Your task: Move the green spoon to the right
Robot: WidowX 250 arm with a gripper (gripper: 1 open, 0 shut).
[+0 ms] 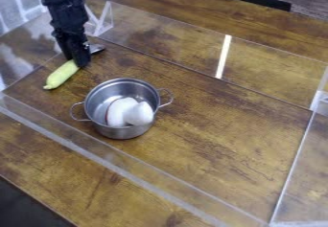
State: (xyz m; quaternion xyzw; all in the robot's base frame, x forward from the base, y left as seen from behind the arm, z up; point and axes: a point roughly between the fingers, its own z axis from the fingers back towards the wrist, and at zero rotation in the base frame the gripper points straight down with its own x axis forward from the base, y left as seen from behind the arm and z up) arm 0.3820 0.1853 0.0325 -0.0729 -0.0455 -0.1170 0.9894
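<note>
The green spoon (60, 75) lies on the wooden table at the left, its yellow-green handle slanting from lower left to upper right. The handle's upper end is under my gripper (80, 58), and the metal bowl shows just beyond it to the right. The black gripper points straight down and stands low at that end, its fingers drawn close together on the spoon. The rest of the handle rests on the table.
A steel pot (103, 89) holding a white object (126, 111) stands just right of and below the spoon. Low clear plastic walls (128, 169) fence the table on all sides. Bare wood (231, 106) stretches to the right of the pot.
</note>
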